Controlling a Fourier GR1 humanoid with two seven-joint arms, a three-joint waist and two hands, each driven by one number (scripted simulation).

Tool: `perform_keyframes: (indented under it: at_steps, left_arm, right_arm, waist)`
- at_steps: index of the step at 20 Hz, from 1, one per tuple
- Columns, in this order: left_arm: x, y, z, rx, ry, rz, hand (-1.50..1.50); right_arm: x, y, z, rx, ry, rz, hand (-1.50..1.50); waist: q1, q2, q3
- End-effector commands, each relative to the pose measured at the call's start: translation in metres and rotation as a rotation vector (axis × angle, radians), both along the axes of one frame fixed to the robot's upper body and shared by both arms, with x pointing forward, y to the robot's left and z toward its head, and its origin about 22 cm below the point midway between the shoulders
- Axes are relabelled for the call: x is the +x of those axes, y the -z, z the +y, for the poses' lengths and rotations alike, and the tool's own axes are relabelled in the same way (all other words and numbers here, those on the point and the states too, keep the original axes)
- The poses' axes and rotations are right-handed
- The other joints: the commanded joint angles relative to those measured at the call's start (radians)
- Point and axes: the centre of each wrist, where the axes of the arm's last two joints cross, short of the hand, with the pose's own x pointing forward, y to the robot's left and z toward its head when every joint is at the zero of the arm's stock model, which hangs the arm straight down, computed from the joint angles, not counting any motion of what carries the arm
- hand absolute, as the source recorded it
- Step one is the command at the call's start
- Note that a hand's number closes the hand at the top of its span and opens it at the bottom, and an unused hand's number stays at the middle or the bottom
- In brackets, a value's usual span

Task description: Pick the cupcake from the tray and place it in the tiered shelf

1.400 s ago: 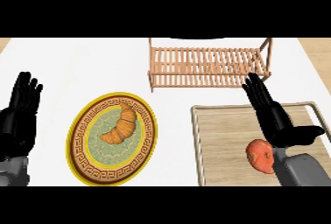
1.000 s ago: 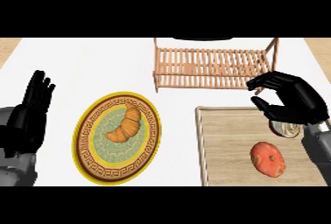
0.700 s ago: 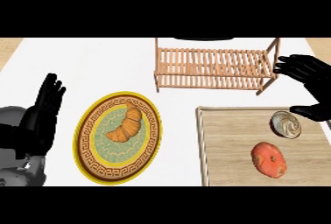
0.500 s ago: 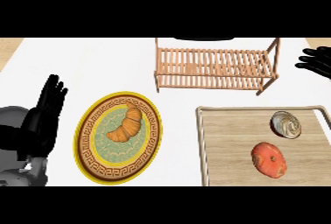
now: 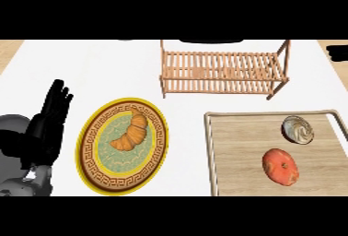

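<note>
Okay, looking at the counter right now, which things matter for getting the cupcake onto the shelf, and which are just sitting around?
Part of the job:
cupcake, on the tray
tray
tiered shelf, behind the tray
right hand, barely showing at the right edge

Just lying about:
croissant, on the plate
plate
red round item, also on the tray
left hand, resting open at the left

The right hand [image 5: 338,51] shows only as a dark sliver at the view's right edge, level with the tiered shelf [image 5: 223,72]; whether its fingers are straight or curled cannot be told. The tray [image 5: 234,120], below that sliver, is cut off at the right edge and at the bottom, so its near rim is unseen. The left hand [image 5: 48,125] stands open at the view's left, its forearm running out past the lower left corner.
</note>
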Motion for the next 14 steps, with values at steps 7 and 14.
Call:
perform_keyframes:
  at_steps: [7, 14]
  left_arm:
    - [-0.001, -0.005, -0.002, 0.006, 0.010, -0.006, 0.00]
    - [0.000, -0.007, 0.013, 0.015, -0.004, 0.001, 0.00]
  right_arm:
    - [-0.024, 0.012, 0.057, -0.453, 0.009, -0.219, -1.50]
    - [-0.034, 0.038, 0.067, -0.597, 0.049, -0.290, -1.50]
  waist:
    - [0.002, 0.002, 0.000]
    - [0.003, 0.002, -0.001]
